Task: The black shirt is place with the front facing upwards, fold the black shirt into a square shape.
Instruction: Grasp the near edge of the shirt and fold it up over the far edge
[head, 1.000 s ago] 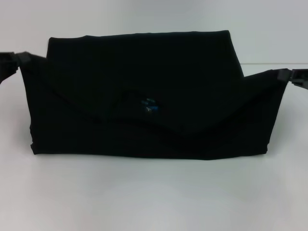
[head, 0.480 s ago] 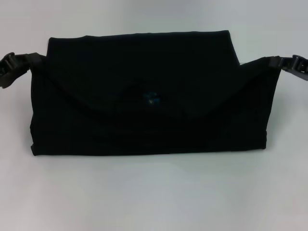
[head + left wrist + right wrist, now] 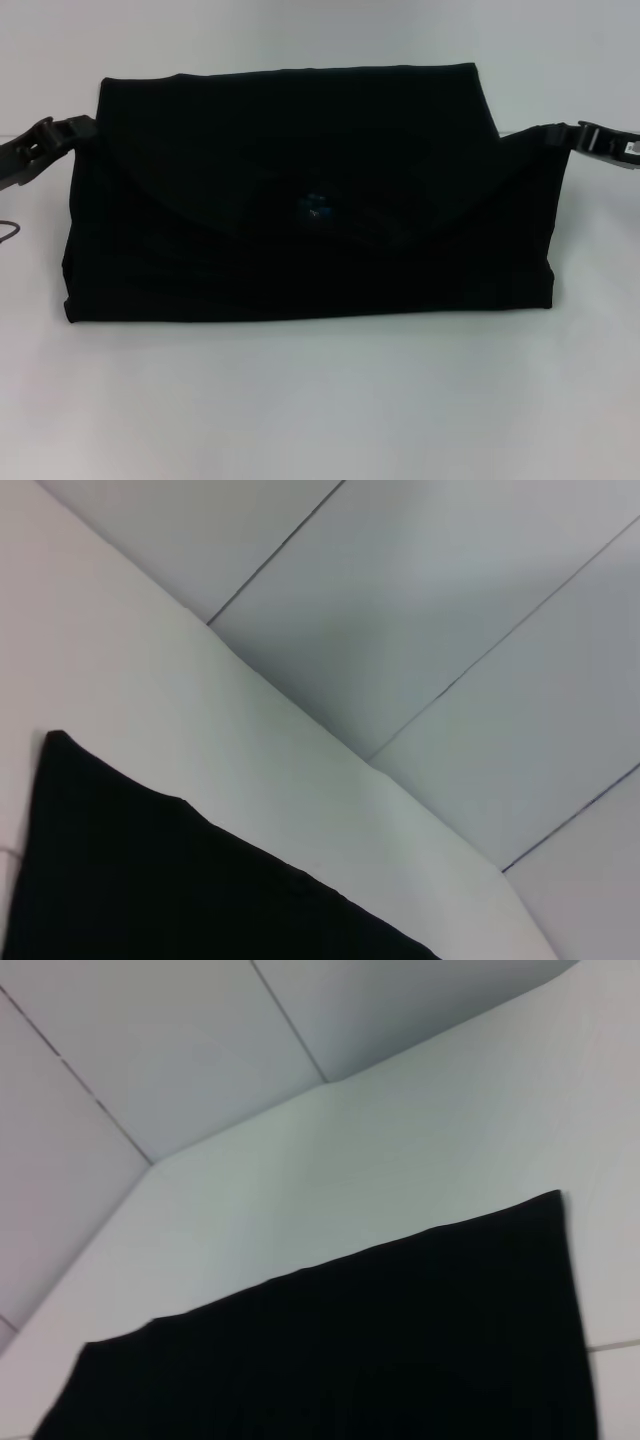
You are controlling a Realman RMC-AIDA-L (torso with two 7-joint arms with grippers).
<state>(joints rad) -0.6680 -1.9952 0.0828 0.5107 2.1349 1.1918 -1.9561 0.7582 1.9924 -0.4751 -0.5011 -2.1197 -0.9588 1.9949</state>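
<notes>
The black shirt (image 3: 300, 270) lies across the white table as a wide folded band. A blue neck label (image 3: 317, 208) shows near its middle. One layer of it is lifted at both ends and sags in the centre. My left gripper (image 3: 78, 128) is shut on the lifted left corner, and my right gripper (image 3: 557, 131) is shut on the lifted right corner. Both wrist views show only black shirt cloth (image 3: 150, 880) (image 3: 380, 1350) over the table, with no fingers visible. No lettering can be read.
The white table (image 3: 320, 400) runs well in front of the shirt and behind it to grey wall panels (image 3: 420, 600). A thin cable (image 3: 10, 232) shows at the left edge.
Both grippers have drawn inward and away from me with the lifted corners. The held layer has shifted toward the shirt's far edge.
</notes>
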